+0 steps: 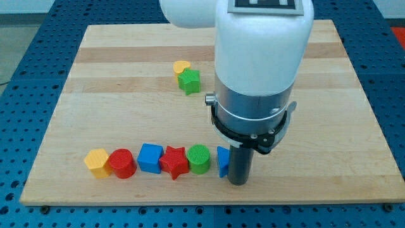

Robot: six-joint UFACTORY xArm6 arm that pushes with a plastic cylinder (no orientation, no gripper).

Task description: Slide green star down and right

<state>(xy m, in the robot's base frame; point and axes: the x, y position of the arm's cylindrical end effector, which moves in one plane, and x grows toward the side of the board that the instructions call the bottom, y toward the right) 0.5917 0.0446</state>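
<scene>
The green star (pixel 188 81) lies on the wooden board (pixel 114 95) in the upper middle, touching a yellow heart (pixel 181 66) just above and left of it. My tip (pixel 238 182) is at the board's lower middle, far below and to the right of the green star. It stands right against a blue block (pixel 223 161) that the rod partly hides.
A row of blocks lies along the view's bottom: a yellow block (pixel 97 163), a red cylinder (pixel 122 164), a blue cube (pixel 150 158), a red star (pixel 175 162) and a green cylinder (pixel 199 158). The arm's white body (pixel 262 44) hides the board's upper right middle.
</scene>
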